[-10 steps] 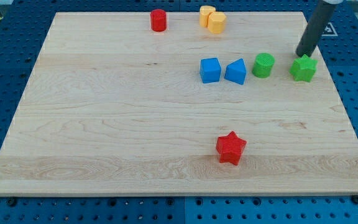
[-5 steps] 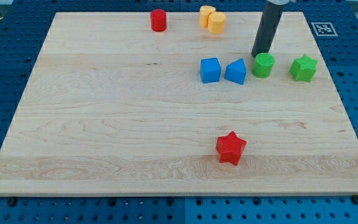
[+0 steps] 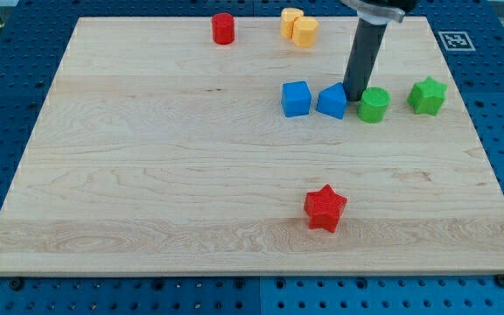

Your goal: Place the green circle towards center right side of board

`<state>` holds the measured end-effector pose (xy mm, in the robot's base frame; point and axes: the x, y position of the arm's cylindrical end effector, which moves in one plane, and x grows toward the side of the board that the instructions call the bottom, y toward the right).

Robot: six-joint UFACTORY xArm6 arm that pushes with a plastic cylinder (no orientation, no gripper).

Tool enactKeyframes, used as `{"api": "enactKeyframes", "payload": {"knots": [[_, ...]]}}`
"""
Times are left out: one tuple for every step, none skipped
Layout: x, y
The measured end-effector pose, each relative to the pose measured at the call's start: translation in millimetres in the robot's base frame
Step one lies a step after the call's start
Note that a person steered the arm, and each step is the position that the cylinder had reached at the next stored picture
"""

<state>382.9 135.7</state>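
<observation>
The green circle (image 3: 374,105) sits on the wooden board (image 3: 173,166) at the view's right, a little above mid-height. My tip (image 3: 353,96) stands just left of it, in the gap between it and the blue triangular block (image 3: 331,101), close to both. The green star (image 3: 427,95) lies further right, near the board's right edge.
A blue cube (image 3: 296,99) sits left of the blue triangular block. A red cylinder (image 3: 223,29) and two yellow blocks (image 3: 299,27) are at the view's top. A red star (image 3: 325,208) lies lower, right of centre.
My tip moved left from beside the green star to the upper left of the green circle, then down to its left side. The green circle shifted slightly down and right.
</observation>
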Motion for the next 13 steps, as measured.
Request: {"api": "enactKeyframes", "payload": {"knots": [[4.2,-0.5],[27.6,1.0],[40.2,6.4],[51.2,17.3],[52.8,23.7],[63.2,29.2],[77.2,33.8],[71.2,38.3],[71.2,38.4],[71.2,48.6],[71.2,52.5],[70.0,37.1],[68.0,23.1]]}}
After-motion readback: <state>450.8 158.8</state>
